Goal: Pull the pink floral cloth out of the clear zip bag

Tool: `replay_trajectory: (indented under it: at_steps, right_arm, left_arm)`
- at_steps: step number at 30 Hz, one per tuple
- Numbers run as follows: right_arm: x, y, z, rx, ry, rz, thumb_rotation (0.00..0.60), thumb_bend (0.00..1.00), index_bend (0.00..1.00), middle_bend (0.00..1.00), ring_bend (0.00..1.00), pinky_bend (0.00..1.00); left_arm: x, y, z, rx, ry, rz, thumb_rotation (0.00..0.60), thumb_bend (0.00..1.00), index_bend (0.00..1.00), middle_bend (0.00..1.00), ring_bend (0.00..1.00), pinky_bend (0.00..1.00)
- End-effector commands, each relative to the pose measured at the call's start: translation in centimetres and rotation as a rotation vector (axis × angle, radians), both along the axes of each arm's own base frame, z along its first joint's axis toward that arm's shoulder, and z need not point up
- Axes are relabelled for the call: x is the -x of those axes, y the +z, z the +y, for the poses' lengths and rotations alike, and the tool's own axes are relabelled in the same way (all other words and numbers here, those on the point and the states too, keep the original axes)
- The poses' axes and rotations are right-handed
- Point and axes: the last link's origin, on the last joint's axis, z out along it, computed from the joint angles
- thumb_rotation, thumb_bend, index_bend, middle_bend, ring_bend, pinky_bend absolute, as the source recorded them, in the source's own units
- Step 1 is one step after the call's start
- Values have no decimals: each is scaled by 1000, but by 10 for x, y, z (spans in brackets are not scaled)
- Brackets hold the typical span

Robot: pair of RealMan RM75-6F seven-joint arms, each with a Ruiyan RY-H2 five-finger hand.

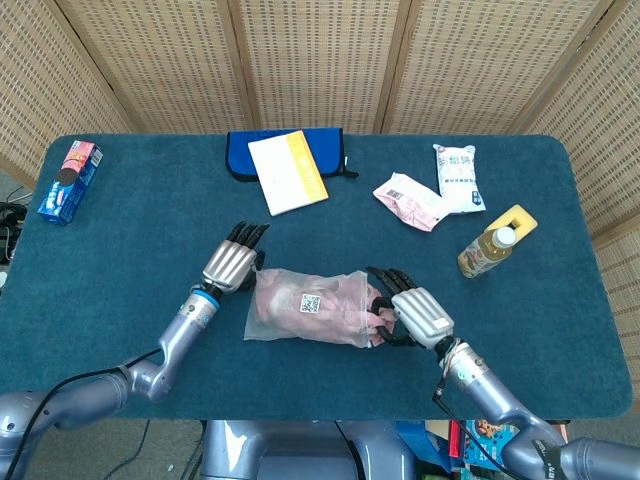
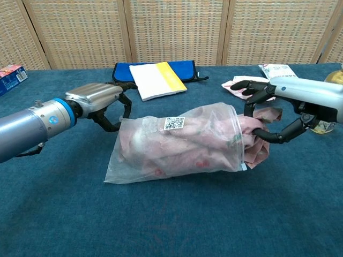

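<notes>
Gripping pink floral cloth (image 2: 256, 140) at clear zip bag (image 2: 177, 144) mouth: right hand (image 2: 286, 110).
</notes>
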Motion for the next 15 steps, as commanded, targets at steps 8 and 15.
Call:
replay_trajectory:
  at_steps: [8,15]
  right_arm:
    - [26,41,-10,108,-23,7,600,708,703,0,0,0]
    - [46,66,-14,162,-61,7,600,708,703,0,0,0]
  left_arm:
    - [67,106,0,-161,29,-22,600,451,634,0,0,0]
    - [121,178,-9,-283,108,-28,600,453,634,0,0,0]
